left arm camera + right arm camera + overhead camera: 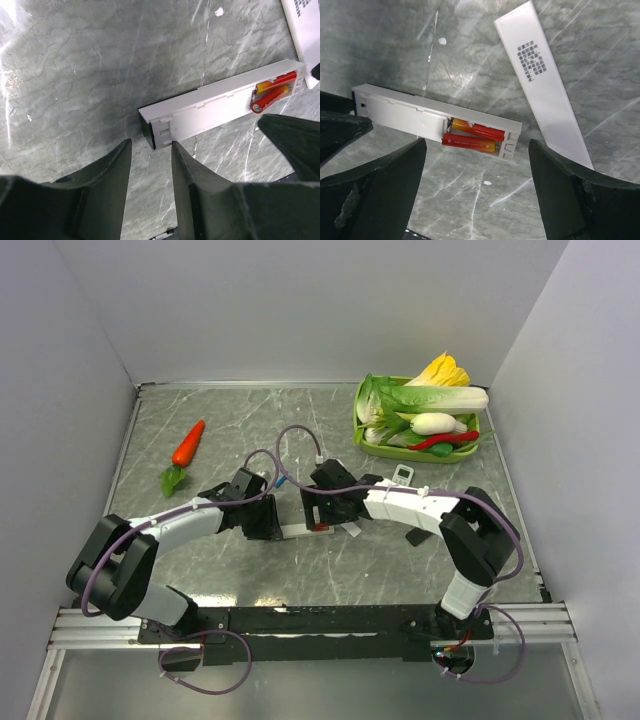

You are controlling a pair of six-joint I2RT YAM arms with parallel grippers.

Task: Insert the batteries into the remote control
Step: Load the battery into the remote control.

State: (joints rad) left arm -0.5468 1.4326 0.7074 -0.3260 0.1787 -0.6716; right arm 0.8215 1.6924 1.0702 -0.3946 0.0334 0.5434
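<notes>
Dark fingers (110, 190) of the left end effector (151, 145) filled the foreground, set about halfway together with their tips flanking one end of the remote control (210, 107); whether they pinched it could not be told. That slim white remote lay on the marbled tabletop (395, 50) between both end effectors, back open, with the two red-orange batteries (470, 143) side by side in the compartment at its far end. Above that end hung the right end effector (477, 150), spread wide and holding nothing. Just beside lay the detached white cover (545, 85), angled away.
</notes>
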